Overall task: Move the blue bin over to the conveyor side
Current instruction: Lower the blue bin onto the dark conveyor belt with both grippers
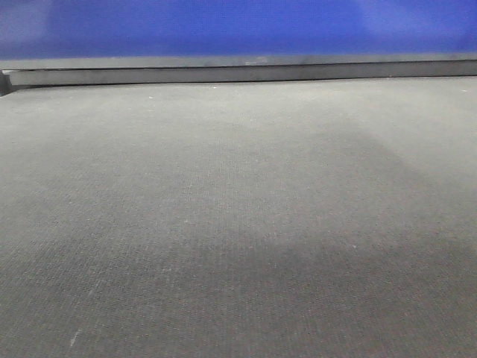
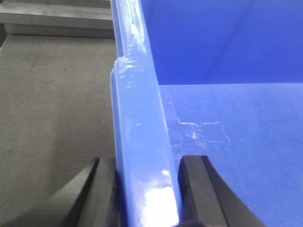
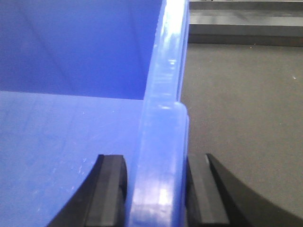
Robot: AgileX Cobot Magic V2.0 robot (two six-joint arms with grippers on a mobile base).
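Observation:
The blue bin [image 2: 236,142] is a glossy blue crate with a bare inside. My left gripper [image 2: 147,189] is shut on its left wall rim [image 2: 137,118], one black finger outside and one inside. My right gripper [image 3: 156,189] is shut on the right wall rim [image 3: 163,118] in the same way, over the blue bin's floor [image 3: 71,142]. The conveyor side is the dark woven belt [image 1: 238,224]. It lies beside the bin in the left wrist view [image 2: 52,104] and in the right wrist view [image 3: 241,118]. A blurred blue band [image 1: 238,26] that looks like the bin spans the top of the front view.
A grey metal strip [image 1: 238,73] edges the belt's far side. The same strip shows at the top of the left wrist view [image 2: 52,21] and of the right wrist view [image 3: 246,28].

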